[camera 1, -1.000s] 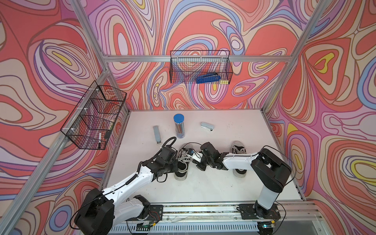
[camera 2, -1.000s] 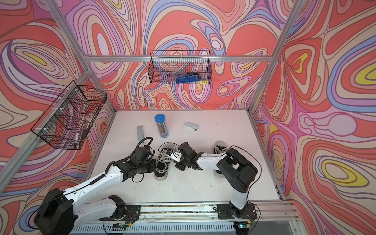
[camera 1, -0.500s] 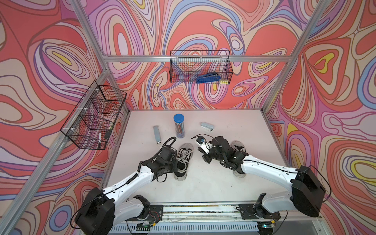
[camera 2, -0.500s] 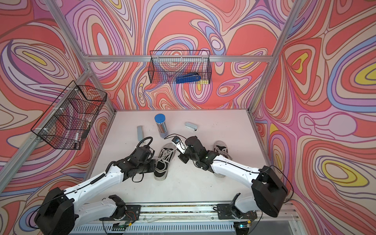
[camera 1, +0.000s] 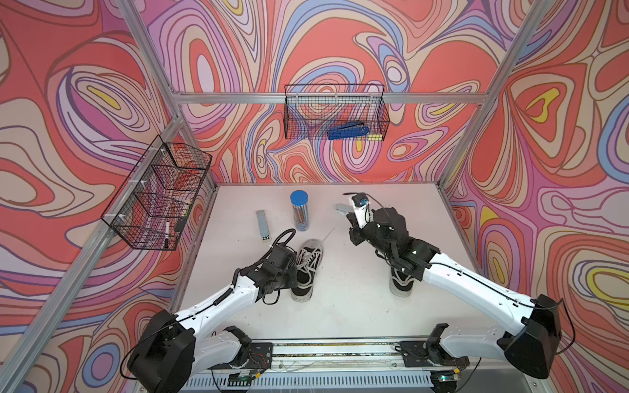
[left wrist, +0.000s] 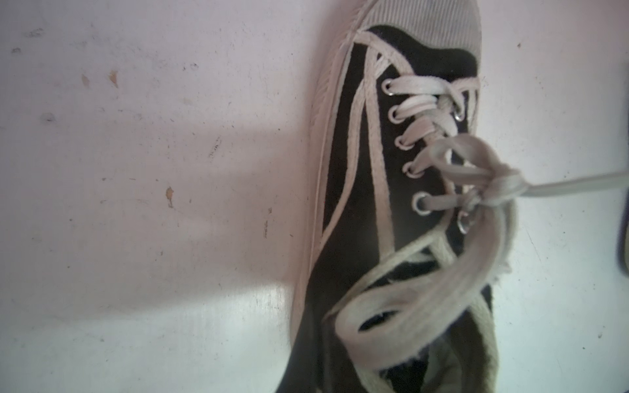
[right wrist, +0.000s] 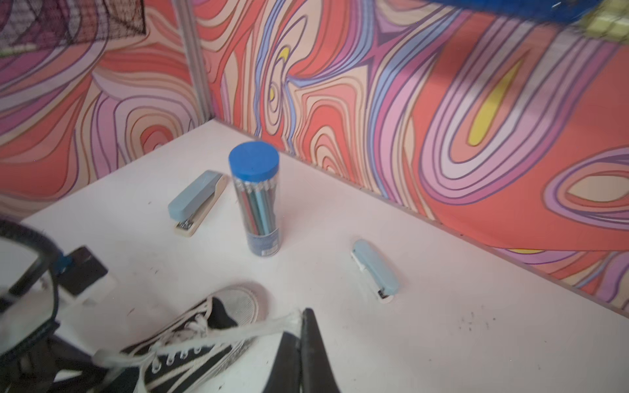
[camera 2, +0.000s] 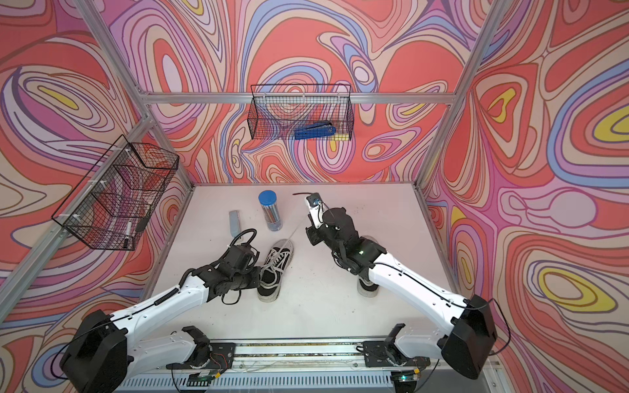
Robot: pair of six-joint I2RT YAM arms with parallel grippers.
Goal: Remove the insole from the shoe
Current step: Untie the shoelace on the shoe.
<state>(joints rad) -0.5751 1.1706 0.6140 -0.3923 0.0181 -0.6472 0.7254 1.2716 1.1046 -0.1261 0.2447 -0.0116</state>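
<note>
Right gripper (right wrist: 304, 318) has swung right, clamped on the now-taut lace (camera 1: 328, 234); clenched left gripper (camera 1: 290, 274) pins the sneaker (camera 1: 306, 268), loosening it for the insole.

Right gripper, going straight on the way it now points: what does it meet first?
Probably bare tabletop: the right gripper, shut on the shoelace, aims between the pencil tube and the small stapler. Depth is unclear.

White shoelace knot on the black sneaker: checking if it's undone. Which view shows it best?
Left wrist view: the white shoelace knot is close and clear. Both top views show it tiny; right wrist view blurs it.
</note>
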